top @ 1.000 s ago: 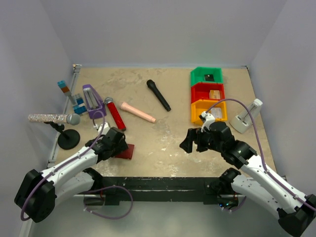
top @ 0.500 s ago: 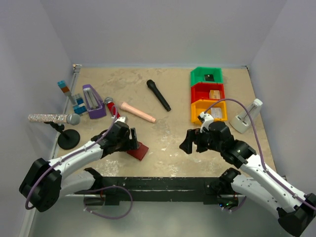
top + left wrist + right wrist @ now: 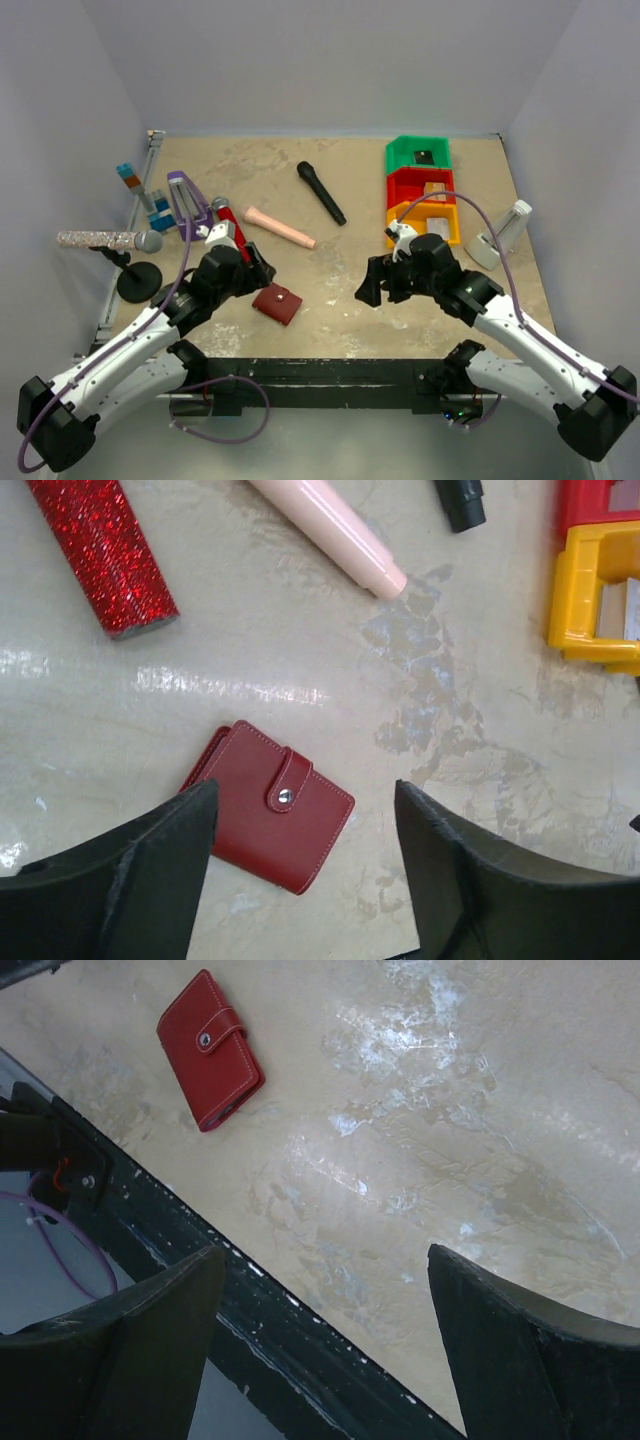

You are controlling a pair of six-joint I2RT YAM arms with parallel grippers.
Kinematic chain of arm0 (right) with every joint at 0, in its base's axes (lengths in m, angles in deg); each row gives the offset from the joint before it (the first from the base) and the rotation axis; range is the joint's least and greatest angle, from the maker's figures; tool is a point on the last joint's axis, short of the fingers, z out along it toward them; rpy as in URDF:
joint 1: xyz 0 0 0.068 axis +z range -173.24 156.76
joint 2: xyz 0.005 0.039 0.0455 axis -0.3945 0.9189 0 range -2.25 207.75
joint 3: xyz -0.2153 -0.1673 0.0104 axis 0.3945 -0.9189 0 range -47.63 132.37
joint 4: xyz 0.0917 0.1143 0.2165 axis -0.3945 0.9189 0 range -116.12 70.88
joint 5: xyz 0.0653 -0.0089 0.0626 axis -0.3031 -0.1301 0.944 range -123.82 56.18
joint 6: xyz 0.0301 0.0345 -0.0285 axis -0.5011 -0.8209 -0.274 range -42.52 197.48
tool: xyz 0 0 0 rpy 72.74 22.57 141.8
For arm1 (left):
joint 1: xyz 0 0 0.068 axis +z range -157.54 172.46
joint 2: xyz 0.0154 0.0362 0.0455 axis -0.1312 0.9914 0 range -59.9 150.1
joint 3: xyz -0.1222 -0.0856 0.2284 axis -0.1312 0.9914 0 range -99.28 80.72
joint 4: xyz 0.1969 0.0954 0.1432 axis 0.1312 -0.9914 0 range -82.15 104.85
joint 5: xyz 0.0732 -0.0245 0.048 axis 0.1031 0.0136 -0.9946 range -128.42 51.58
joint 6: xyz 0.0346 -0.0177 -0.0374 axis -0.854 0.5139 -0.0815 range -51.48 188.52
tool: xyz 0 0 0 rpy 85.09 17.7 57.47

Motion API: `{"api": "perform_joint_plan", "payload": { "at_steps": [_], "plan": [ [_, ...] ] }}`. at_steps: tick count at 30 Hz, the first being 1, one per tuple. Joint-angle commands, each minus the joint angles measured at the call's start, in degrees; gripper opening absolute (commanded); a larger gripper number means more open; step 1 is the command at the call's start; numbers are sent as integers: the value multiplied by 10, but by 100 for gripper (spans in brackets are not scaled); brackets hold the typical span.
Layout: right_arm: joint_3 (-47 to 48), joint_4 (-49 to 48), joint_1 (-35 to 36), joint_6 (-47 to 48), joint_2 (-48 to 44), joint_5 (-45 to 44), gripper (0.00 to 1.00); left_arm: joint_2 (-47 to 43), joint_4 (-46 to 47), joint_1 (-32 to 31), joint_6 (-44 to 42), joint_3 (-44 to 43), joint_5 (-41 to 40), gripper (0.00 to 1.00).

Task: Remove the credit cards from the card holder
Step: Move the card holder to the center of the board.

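Flat on the tan table (image 3: 340, 290), near its front edge and between the two arms, the card holder (image 3: 277, 302): dark red, folded shut, tab snapped down over the front by a small metal stud; none of its sleeves on show. Just behind it and to its left in the overhead view, the left gripper (image 3: 252, 272), jaws well apart with nothing between them; from the left wrist, its dark fingers (image 3: 150, 880) either side of the holder, one overlapping the holder's left edge in that view, contact impossible to judge. Across the middle of the table, the right gripper (image 3: 370, 282), pointed toward the holder but well apart from it, jaws likewise spread wide and empty; from the right wrist, the holder small in the upper left, beyond a stretch of bare tabletop. At the far right, three bins in a row: green bin (image 3: 395, 155) with a black card (image 3: 425, 157), red bin (image 3: 400, 186) with a tan card (image 3: 434, 189), yellow bin (image 3: 575, 580) with a pale card (image 3: 612, 600), partly behind the right arm from above. Near the left gripper, a red glitter microphone (image 3: 232, 232); farther back, a pink cylinder (image 3: 280, 228) and a black microphone (image 3: 321, 193), all apart from the holder.
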Motion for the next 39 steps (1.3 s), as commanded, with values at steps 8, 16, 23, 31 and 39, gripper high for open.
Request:
{"api": "perform_joint_plan", "payload": {
  "at_steps": [8, 16, 23, 31, 39],
  "plan": [
    [101, -112, 44, -26, 211, 90, 82, -3, -129, -108, 220, 67, -95, 57],
    [161, -178, 77, -61, 350, 107, 80, -39, -125, -108, 270, 123, -92, 54],
    [218, -186, 82, -79, 456, 88, 69, -12, -82, -108, 282, 148, -85, 51],
    [288, -157, 89, -75, 545, 92, 64, 5, -43, -108, 271, 158, -75, 49],
    [322, -123, 110, -74, 598, 88, 55, 2, -35, -108, 264, 164, -73, 47]
  ]
}}
